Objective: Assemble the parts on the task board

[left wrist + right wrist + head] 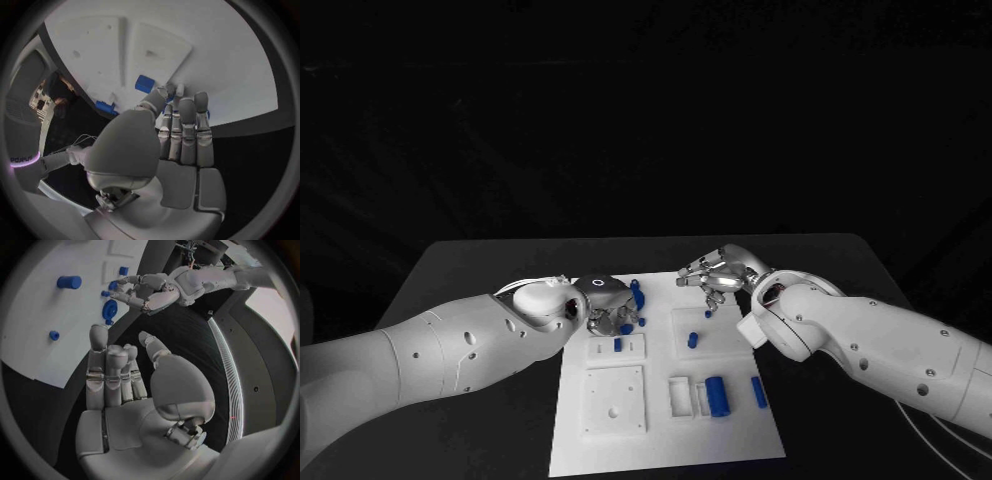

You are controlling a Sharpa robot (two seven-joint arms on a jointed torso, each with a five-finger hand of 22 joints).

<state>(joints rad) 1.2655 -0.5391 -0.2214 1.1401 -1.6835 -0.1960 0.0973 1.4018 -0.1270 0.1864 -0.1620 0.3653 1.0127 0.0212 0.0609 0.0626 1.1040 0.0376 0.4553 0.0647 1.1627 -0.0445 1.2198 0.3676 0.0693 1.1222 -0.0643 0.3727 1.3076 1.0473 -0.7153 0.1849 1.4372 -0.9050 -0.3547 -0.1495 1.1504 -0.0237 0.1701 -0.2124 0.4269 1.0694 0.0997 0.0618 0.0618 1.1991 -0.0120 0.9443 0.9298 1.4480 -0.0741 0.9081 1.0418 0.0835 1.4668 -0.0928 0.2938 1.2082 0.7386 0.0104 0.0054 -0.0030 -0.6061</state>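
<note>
The flat white rectangular task board (661, 440) lies at lower centre on the black table (473, 265). The left hand (606, 310) pinches a small blue part (629, 326) over the board's upper left; the right hand (714, 277) hovers released at its top edge.

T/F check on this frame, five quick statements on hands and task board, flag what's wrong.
1. The task board is a white plate on a black table. True.
2. The right hand grips a large blue cylinder. False: the right wrist view shows its fingers straight and apart, holding nothing.
3. The left hand is over the board's far left area, near blue parts. True.
4. No blue parts lie on the board. False: several do, including a blue cylinder on its near right part.
5. Both hands are at the near edge of the board. False: both are at its far end.
</note>
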